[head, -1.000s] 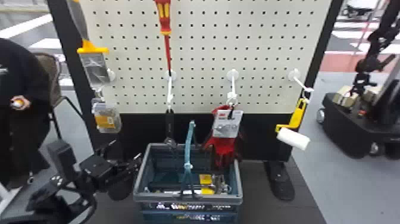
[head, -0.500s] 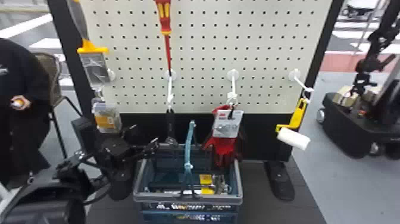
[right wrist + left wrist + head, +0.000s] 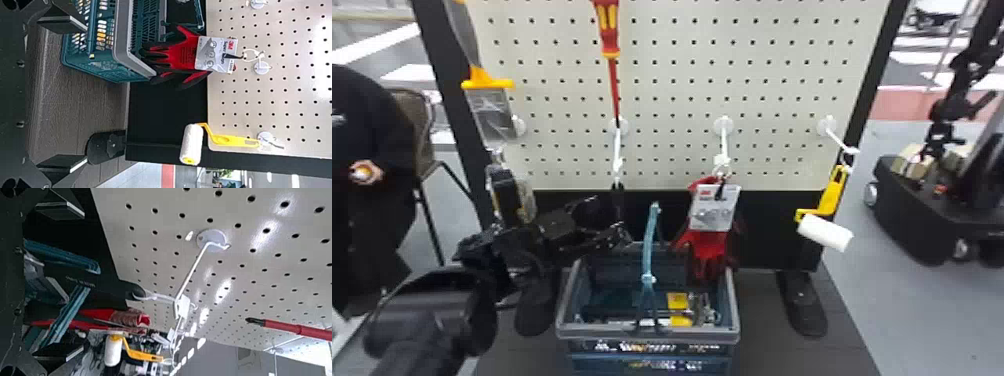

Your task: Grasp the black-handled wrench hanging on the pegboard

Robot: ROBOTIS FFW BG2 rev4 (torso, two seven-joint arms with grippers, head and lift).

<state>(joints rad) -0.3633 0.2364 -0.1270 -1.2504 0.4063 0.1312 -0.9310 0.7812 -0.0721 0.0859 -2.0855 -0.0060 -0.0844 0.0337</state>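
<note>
The black-handled wrench [image 3: 618, 194] hangs from a white hook [image 3: 617, 150] low on the pegboard [image 3: 757, 75], its handle dark against the black panel below. My left gripper [image 3: 604, 220] is just left of and below the handle, open. In the left wrist view the handle [image 3: 113, 291] with the hook [image 3: 188, 278] through its end lies ahead between my spread fingers [image 3: 58, 209], untouched. My right gripper [image 3: 78, 94] is open and holds nothing, facing the board's lower right.
A blue basket [image 3: 647, 330] of tools stands on the floor below the wrench. Red gloves [image 3: 707, 245], a yellow-handled paint roller [image 3: 824, 232], a red-and-yellow screwdriver [image 3: 609, 50] and a clear packet [image 3: 489, 115] hang nearby. A seated person is at far left.
My left arm has risen and swung right, from beside the basket's left edge up to the wrench handle. The hanging tools have stayed still.
</note>
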